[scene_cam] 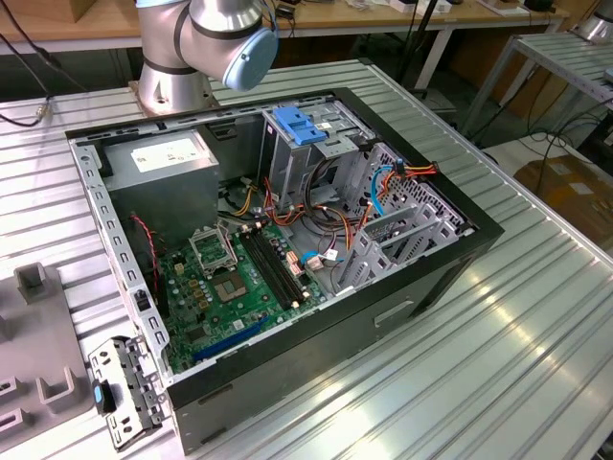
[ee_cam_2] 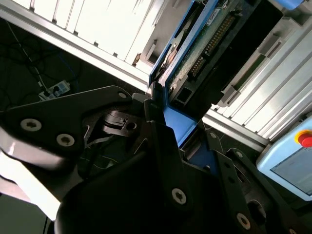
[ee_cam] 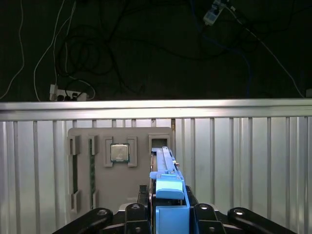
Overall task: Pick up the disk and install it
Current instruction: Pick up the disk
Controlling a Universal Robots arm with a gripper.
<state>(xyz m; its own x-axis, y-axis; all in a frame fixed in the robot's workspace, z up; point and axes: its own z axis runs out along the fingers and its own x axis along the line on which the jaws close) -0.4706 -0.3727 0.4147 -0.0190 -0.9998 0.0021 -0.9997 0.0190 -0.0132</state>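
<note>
Disk [ee_cam: 166, 165] is edge-on in the first wrist view, basically just its blue rail, and in the second wrist view its green board side runs off the frame, label side hidden. Hand [ee_cam: 168, 196] is clamped on it, over a grey holder plate [ee_cam: 122, 185] with a chip [ee_cam: 119, 153] in it on the ribbed tabletop [ee_cam: 243, 161]; it's lifted clear. Exterior view cuts the arm [scene_cam: 225, 38] off at the top edge, behind an open computer case [scene_cam: 431, 278] with a blue bracket [scene_cam: 299, 126] on its drive cage [scene_cam: 335, 146].
</note>
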